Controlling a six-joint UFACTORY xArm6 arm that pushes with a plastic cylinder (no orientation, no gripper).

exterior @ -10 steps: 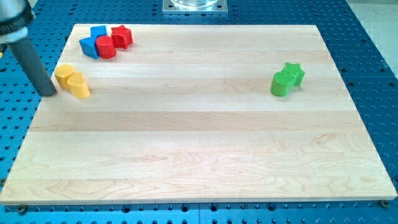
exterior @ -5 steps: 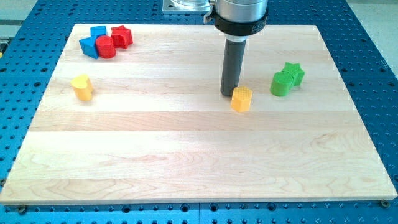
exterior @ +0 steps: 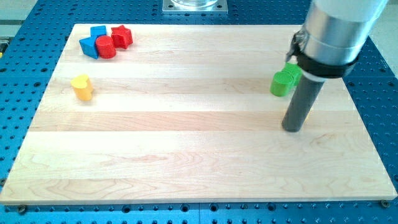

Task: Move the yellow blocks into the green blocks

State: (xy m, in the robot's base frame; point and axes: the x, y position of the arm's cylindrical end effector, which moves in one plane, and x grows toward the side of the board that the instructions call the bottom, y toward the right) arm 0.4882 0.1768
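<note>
A yellow heart-shaped block [exterior: 82, 87] lies near the board's left edge. A green cylinder [exterior: 283, 83] stands at the right, and the arm's body hides the right part of the green block behind it. My tip [exterior: 292, 129] rests on the board just below and slightly right of the green cylinder, a short gap away from it. The second yellow block shows only as a thin sliver at the rod's right edge; the rod hides the rest.
Two blue blocks [exterior: 92, 40], a red cylinder [exterior: 106, 47] and a red star [exterior: 122, 37] cluster at the top left of the wooden board [exterior: 186, 155]. A metal mount [exterior: 194, 5] sits past the board's top edge.
My tip has moved from the board's middle to the right, to just below the green blocks. The yellow block that lay beside the tip is now almost wholly hidden behind the rod. The yellow heart has not moved.
</note>
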